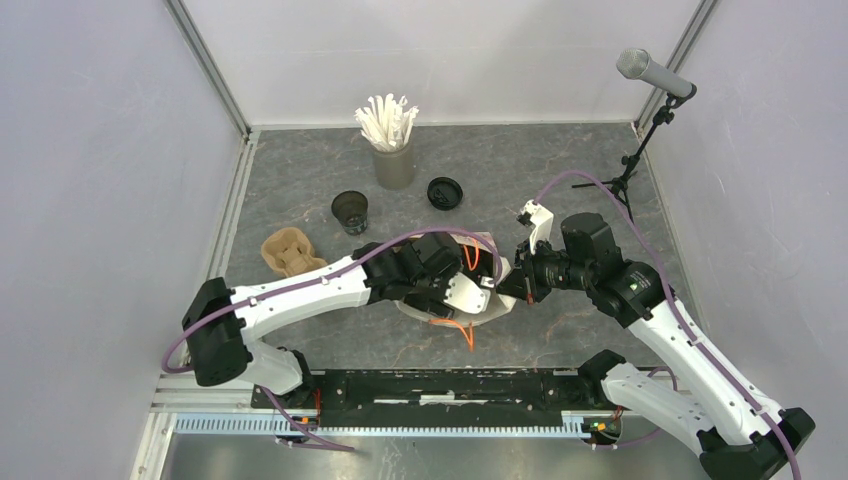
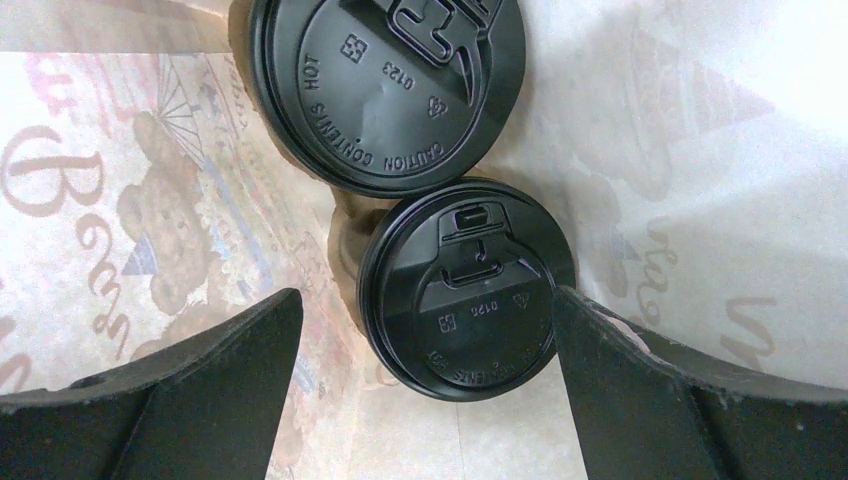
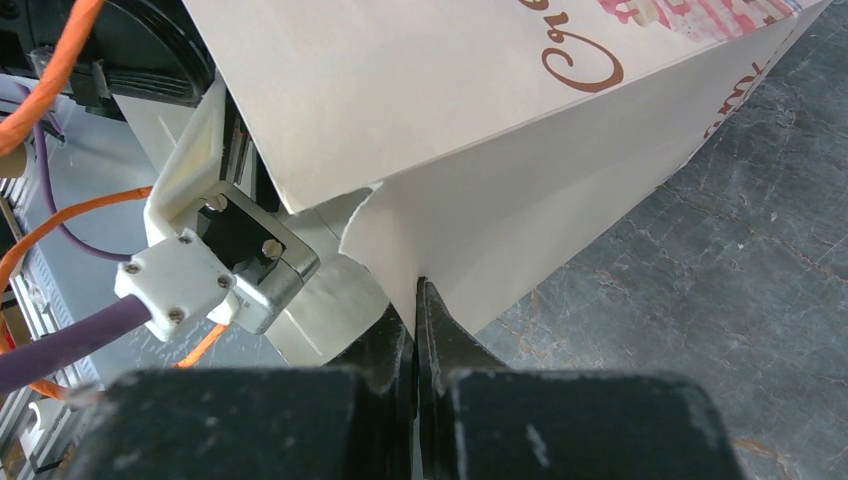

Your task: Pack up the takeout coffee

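only from left wrist: two lidded cups (image 2: 385,90) (image 2: 465,290) inside bag (image 2: 700,150), left claw (image 2: 425,300) wide; right claw (image 3: 415,300) tight on bag

You have, inside the printed paper bag (image 2: 700,150): two black lidded cups, far cup (image 2: 385,90) and near cup (image 2: 465,290), just beside each other. Your left gripper (image 2: 425,297) stands spread wide, straddling the near cup.

Overhead view facing down at table (image 1: 560,190), wrist views close, sharing the bag (image 3: 480,120)
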